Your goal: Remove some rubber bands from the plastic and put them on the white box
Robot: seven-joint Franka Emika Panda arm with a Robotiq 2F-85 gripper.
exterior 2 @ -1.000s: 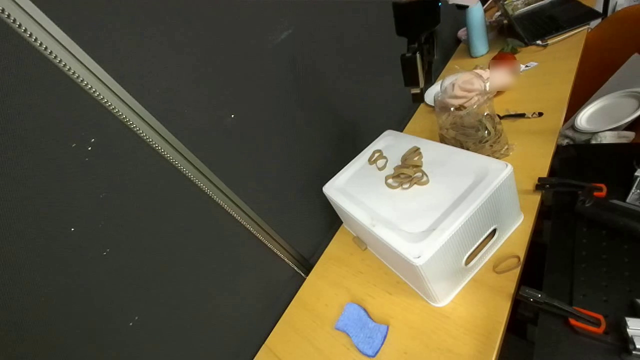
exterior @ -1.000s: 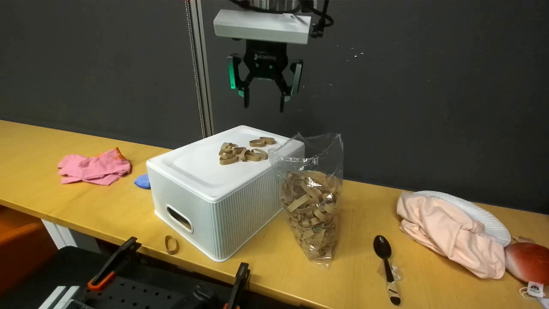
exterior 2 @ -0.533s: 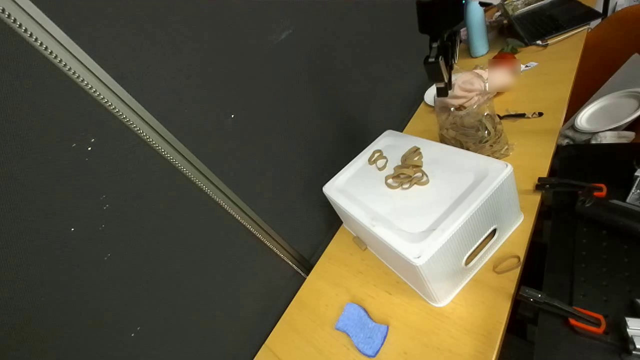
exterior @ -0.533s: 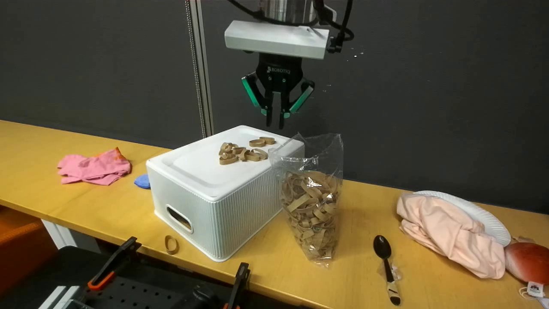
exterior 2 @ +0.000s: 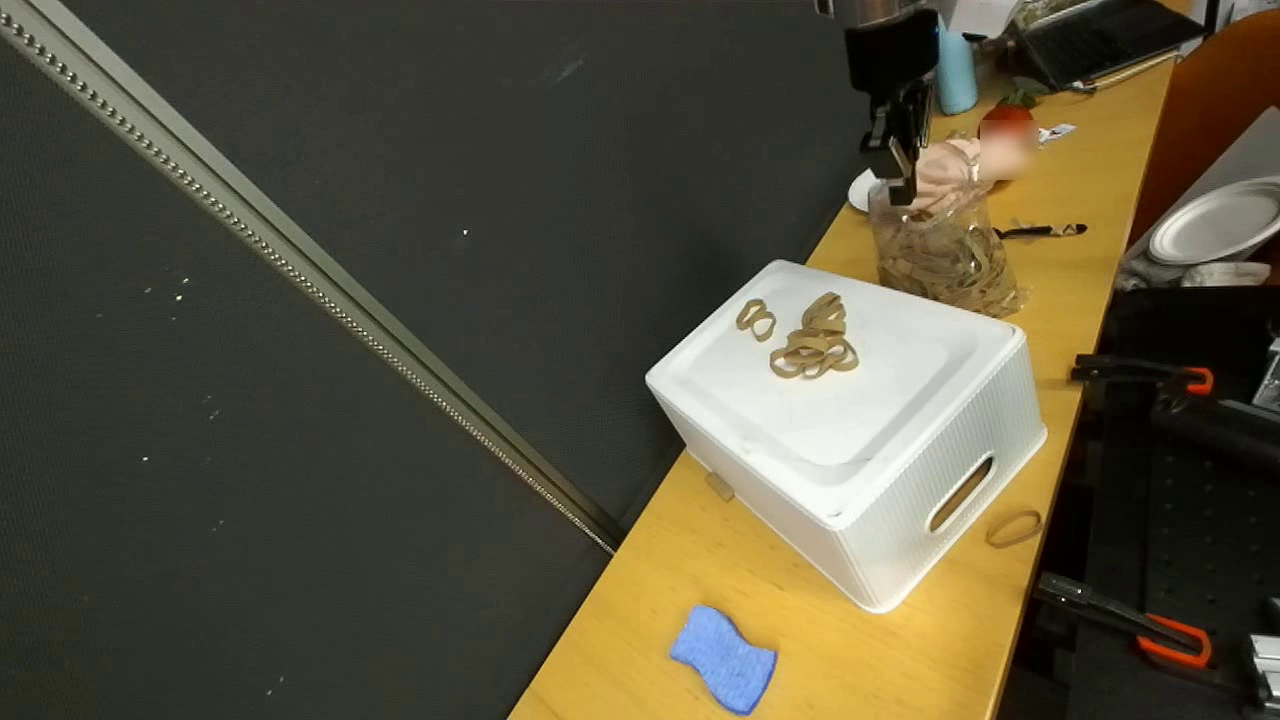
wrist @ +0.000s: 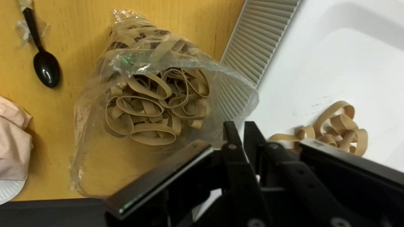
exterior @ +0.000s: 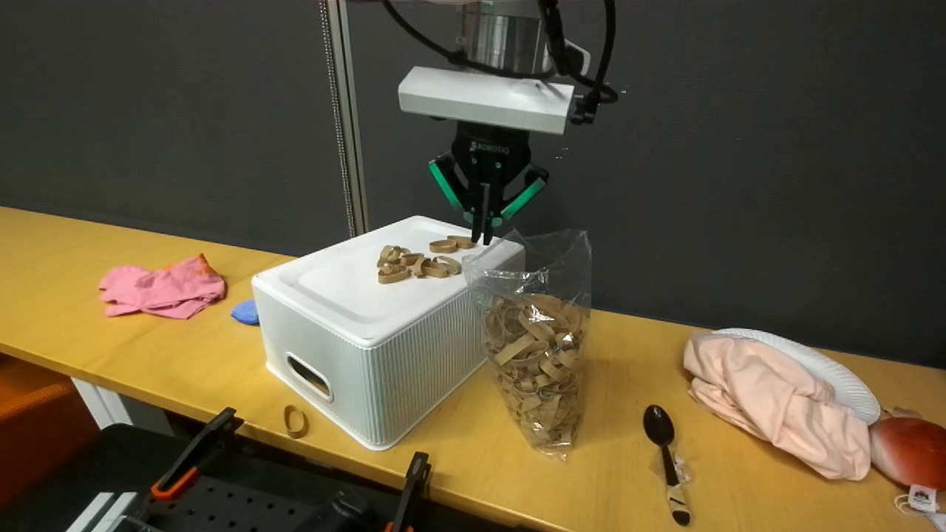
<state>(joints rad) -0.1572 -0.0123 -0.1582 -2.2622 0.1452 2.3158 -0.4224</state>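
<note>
The yellow wooden table (exterior: pixel 628 443) ran the breadth of the scene, and on it, lid uppermost, sat the big white box (exterior: pixel 421 369). Right beside the box stood the plastic bag (exterior: pixel 558 258), clear and crinkled, its mouth gaping upward. Then the gripper (wrist: pixel 240 124)! It hung fingers-down by that mouth, and in the wrist view its tips lined up close to where the bag's rim crossed the edge of the box. The fingers stood very nearly together, a slim gap showing between them. Touching the film or just off it? Could not be told. And the rubber bands (wrist: pixel 157 105), plenty of them: heaped inside the bag, lower than the fingertips in both exterior views, up and to the left of them in the wrist view. A smaller cluster (wrist: pixel 337 132) lay on the lid, to the right of the fingertips there. Apart from it, closer to the lid's back edge in an exterior view, sat a pair of loops (exterior: pixel 446 247). Smallest of all, one loose loop (exterior: pixel 295 434) rested on the table, near the handle slot.
</note>
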